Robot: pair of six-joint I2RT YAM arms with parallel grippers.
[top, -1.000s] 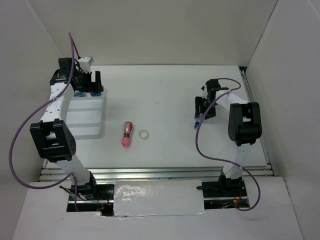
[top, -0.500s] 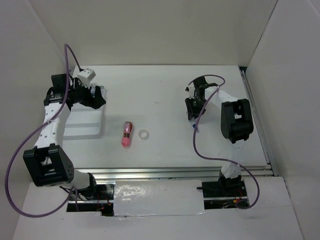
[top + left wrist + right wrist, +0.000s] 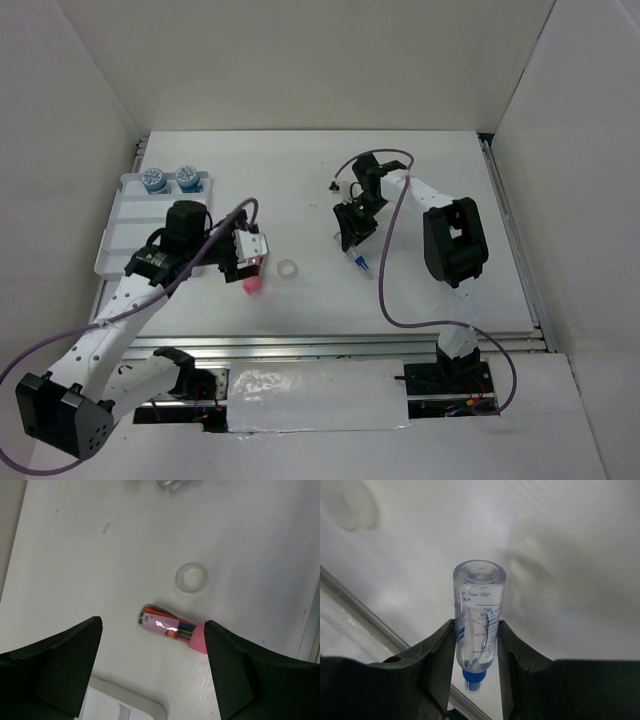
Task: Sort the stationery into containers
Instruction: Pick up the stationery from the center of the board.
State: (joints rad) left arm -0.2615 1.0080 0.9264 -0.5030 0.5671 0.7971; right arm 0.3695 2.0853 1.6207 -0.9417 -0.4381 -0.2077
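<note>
- Grips the clear-blue tube (image 3: 479, 610) in the right pincer (image 3: 476, 650), both fingers clamped on its sides, clear rounded end jutting past the fingertips, over the middle of the worktop (image 3: 300, 170).
- Holds the left pincer (image 3: 152, 625) spread wide apart above the pink cylinder (image 3: 172, 626), gripping nothing.
- Has the pink cylinder lying flat on the worktop, white ring (image 3: 192, 577) just beside it, not touching.
- Has two blue pots (image 3: 154, 180) (image 3: 187, 179) side by side at the far end of the white tray (image 3: 125, 240), along the worktop's left edge.
</note>
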